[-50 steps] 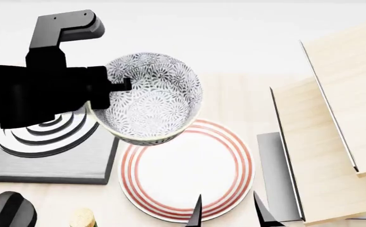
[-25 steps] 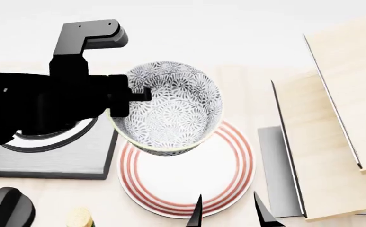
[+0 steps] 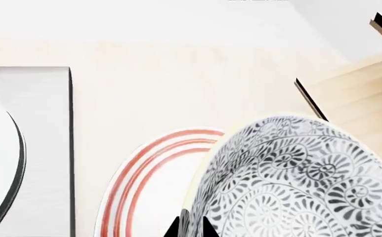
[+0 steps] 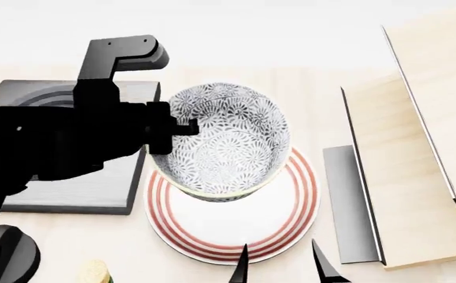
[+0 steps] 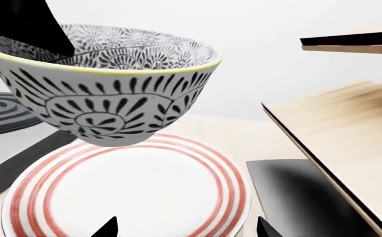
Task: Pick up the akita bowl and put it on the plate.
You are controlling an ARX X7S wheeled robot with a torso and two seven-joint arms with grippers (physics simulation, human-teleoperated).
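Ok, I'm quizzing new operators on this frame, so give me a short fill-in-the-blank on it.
1. The left gripper grips the bowl by its ____.
2. The bowl hangs ____ the plate, not touching it.
3. The plate's rings are ____.
4. The right gripper holds ____.

Missing words: rim; above; red; nothing

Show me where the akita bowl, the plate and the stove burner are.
akita bowl (image 5: 111, 111), right wrist view, patterned outer wall.
plate (image 4: 286, 227), head view, red-ringed rim.
stove burner (image 4: 78, 191), head view, bare grey slab.
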